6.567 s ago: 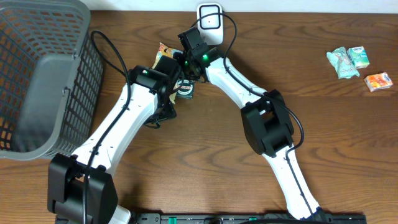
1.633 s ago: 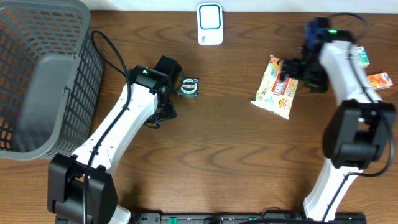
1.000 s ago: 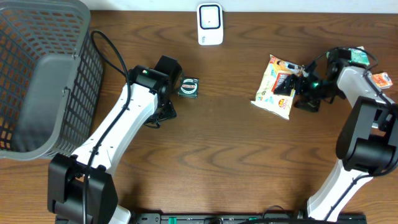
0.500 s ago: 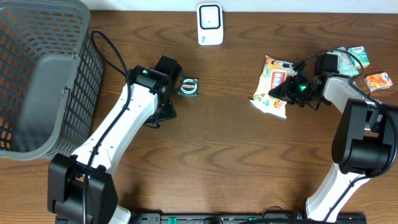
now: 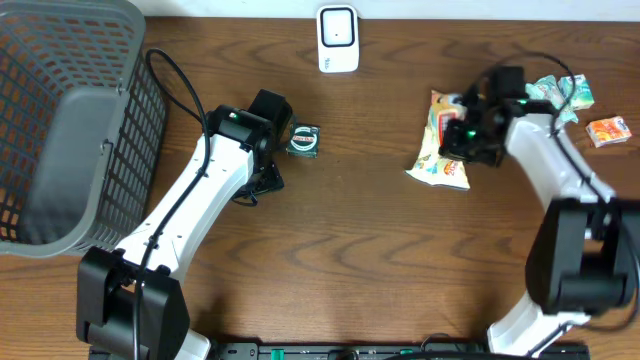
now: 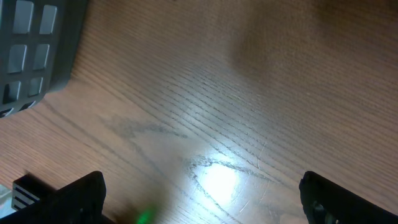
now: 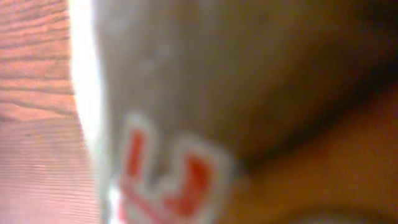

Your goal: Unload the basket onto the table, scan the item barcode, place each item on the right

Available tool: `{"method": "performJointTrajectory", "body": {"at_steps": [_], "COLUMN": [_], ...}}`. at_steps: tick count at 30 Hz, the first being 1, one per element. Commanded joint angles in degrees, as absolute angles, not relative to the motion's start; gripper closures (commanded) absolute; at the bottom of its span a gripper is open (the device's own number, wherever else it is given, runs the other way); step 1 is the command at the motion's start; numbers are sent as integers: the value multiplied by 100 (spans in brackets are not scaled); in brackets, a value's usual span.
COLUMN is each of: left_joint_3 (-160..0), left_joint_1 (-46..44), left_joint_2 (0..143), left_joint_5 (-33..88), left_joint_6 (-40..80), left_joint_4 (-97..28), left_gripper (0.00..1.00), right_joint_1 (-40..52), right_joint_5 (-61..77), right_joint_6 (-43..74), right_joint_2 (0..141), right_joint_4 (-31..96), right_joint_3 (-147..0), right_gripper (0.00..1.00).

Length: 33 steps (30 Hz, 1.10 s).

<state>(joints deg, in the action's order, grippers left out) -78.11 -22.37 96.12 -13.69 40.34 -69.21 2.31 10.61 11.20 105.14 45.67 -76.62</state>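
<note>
**Right gripper clamped on snack bag, left gripper idle and open**

We see the snack bag (image 5: pixel 436 150) on the right half of the wooden counter (image 5: pixel 350 250), well apart from the white scanner (image 5: pixel 338 38), which stands at the far edge near the middle. The bag looks bunched, with its right side pulled up. The right gripper (image 5: pixel 460 137) is clenched on that right side, jaws closed on the wrapper. The right wrist view is only a blur, a pale and brown surface with red-and-white print pressed close to the lens, and no barcode can be read there. Whether the bag's lower edge touches the counter we cannot tell.

The left gripper (image 6: pixel 200 202) is released. Both dark fingertips sit wide apart at the bottom corners of the left wrist view, with only bare wood and a light glare between them. It holds nothing. From overhead the left arm reaches over the left-centre of the counter, and a small dark item (image 5: pixel 303 140) lies just beside its wrist.

A grey mesh basket (image 5: pixel 140 110) fills the far left corner, and a piece of it shows in the left wrist view. At the far right, past the right arm, lie green packets (image 5: pixel 575 92) and an orange packet (image 5: pixel 607 130).
</note>
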Motion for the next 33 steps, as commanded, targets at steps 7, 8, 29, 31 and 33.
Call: {"method": "performJointTrajectory", "body": {"at_steps": [7, 8, 29, 31, 33], "left_joint_3": [-7778, -7778, -7778, -7778, -7778], "left_joint_1": [-2220, -2220, -2220, -2220, -2220], "left_joint_2": [9581, 9581, 9581, 9581, 9581], "left_joint_5": [-1463, -1463, -1463, -1463, -1463], "left_joint_6": [4084, 4082, 4084, 4084, 4084], "left_joint_4": [-6960, -6960, -6960, -6960, -6960], "left_gripper": [2, 2, 2, 2, 2], "right_joint_1": [2307, 2456, 3634, 3634, 3607], "right_joint_5": [-4762, -4982, -2582, -2346, -2067], "right_joint_6": [2300, 2335, 2333, 2333, 2333], "right_joint_2": [10344, 10422, 11347, 11347, 11347], "right_joint_4": [5360, 5374, 5649, 5846, 6075], "right_joint_3": [-7787, -7787, -8414, -8694, -8993], "right_gripper": [99, 99, 52, 52, 60]}}
